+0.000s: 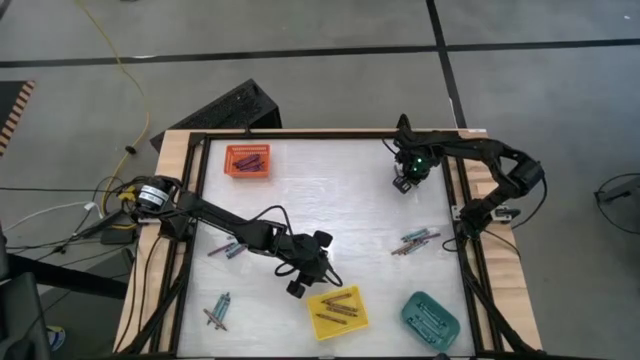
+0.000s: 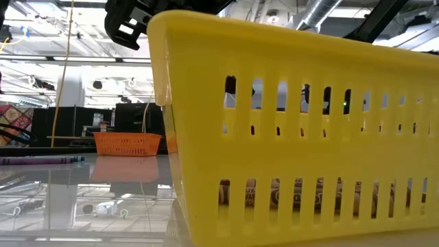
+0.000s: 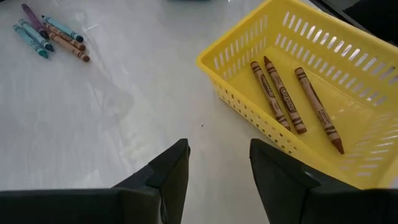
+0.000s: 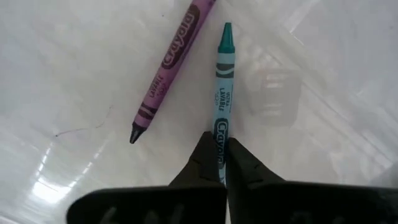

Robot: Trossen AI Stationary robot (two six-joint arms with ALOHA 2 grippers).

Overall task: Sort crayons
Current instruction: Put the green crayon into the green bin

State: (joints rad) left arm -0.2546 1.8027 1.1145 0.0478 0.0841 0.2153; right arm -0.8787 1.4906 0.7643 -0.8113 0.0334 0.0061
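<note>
Right claw angled down at the table, pinching a teal crayon.

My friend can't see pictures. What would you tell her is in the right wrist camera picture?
The right tool is shut on the middle of a teal crayon lying on a shiny white table. A purple crayon lies loose beside it, slanted, with its dark tip pointing back toward the tool.

Bright overhead light glares off the glossy table; soft shadows.
</note>
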